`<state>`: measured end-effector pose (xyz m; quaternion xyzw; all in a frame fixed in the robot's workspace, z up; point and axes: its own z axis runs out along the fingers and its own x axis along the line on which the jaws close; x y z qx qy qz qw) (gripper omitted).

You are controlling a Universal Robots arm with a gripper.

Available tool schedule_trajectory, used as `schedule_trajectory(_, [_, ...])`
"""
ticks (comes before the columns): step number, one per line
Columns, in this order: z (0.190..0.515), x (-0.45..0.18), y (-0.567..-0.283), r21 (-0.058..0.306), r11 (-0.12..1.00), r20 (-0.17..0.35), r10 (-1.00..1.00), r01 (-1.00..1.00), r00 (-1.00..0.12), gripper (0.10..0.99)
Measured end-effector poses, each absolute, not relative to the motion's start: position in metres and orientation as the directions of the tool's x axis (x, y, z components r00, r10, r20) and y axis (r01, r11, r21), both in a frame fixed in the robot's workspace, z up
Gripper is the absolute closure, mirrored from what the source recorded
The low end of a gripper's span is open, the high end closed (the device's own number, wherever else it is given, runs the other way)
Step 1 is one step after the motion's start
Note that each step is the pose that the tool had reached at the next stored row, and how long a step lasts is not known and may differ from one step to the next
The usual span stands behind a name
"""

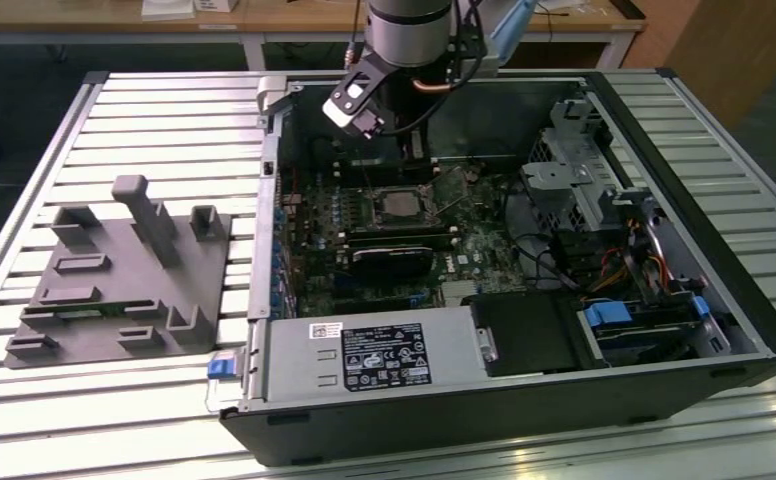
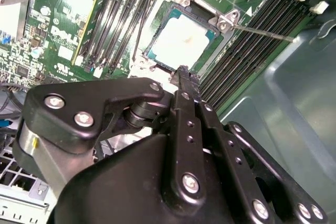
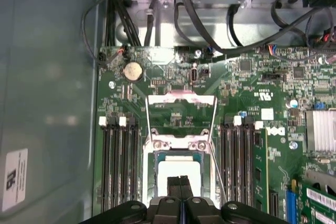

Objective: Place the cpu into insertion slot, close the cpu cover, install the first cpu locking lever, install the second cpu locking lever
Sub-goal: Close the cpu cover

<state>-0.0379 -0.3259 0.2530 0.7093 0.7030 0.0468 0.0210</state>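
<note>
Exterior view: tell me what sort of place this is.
Probably a robotics lab or assembly test bench: an open computer case lies on a slatted metal table, a grey fixture block sits beside it, and a robot arm hangs over the motherboard.

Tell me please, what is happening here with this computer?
A robot arm is working inside an open computer case. The cpu already sits in the slot. The cover is lifted open, so it is not closed yet. The gripper hovers close above the cpu's edge with its jaws shut, and it seems to hold nothing.
</note>
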Motion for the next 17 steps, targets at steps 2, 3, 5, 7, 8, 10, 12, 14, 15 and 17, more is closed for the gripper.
schedule_trajectory(2, [0.253,-0.034,-0.325,0.096,-0.011,0.037,0.999,0.995,0.007,0.98])
schedule_trajectory(3, [0.253,-0.033,-0.325,0.096,-0.011,0.037,0.999,0.995,0.007,0.98])
schedule_trajectory(5, [0.253,-0.029,-0.325,0.096,-0.011,0.037,0.999,0.995,0.007,0.98])
schedule_trajectory(7, [0.253,-0.025,-0.324,0.096,-0.011,0.037,0.999,0.995,0.007,0.98])
schedule_trajectory(8, [0.253,-0.023,-0.323,0.096,-0.011,0.037,0.999,0.995,0.007,0.98])
schedule_trajectory(10, [0.253,-0.02,-0.322,0.096,-0.011,0.037,0.999,0.995,0.007,0.98])
schedule_trajectory(12, [0.253,-0.014,-0.321,0.096,-0.011,0.037,0.999,0.995,0.007,0.98])
schedule_trajectory(14, [0.253,-0.009,-0.32,0.096,-0.011,0.037,0.999,0.995,0.007,0.98])
schedule_trajectory(15, [0.253,-0.007,-0.319,0.096,-0.011,0.037,0.999,0.995,0.007,0.98])
schedule_trajectory(17, [0.253,-0.002,-0.318,0.096,-0.011,0.037,0.999,0.995,0.007,0.98])
